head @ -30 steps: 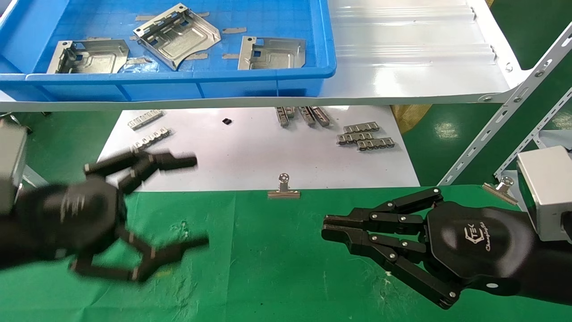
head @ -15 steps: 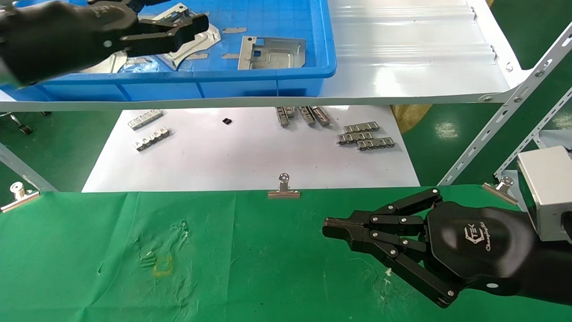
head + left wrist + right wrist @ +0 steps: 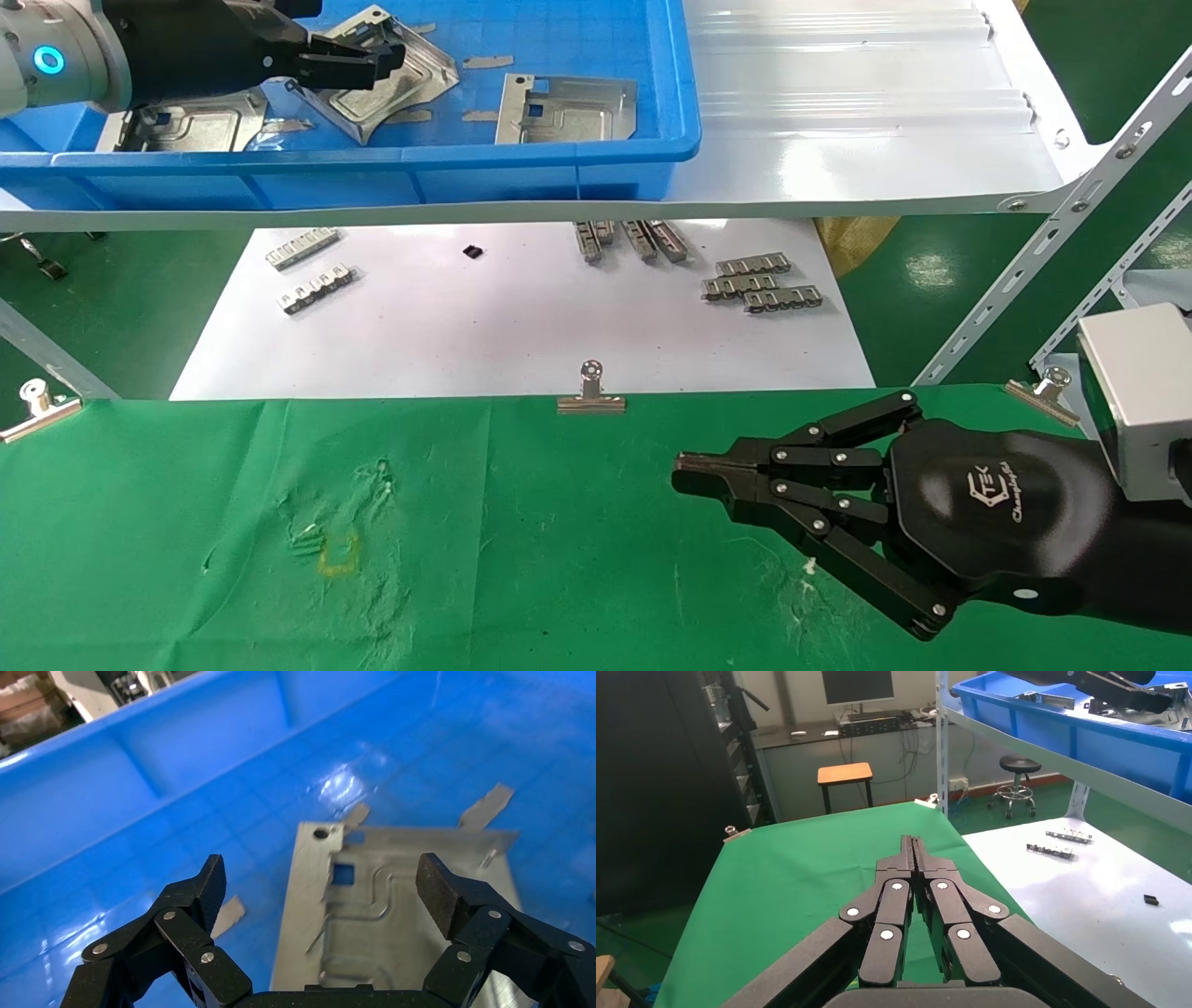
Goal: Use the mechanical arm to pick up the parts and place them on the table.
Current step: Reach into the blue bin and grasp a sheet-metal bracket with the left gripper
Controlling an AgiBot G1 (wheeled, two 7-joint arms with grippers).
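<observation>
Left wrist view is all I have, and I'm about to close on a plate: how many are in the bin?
Observer: Three parts lie in the bin. Your left gripper, open, hangs over the middle one.
Operator: Where's the other arm?
Observer: The right gripper is shut and holds nothing, high over the green table.
Operator: Any parts on that table?
Observer: None yet; the cloth shows only wrinkles and a small yellow square.
</observation>
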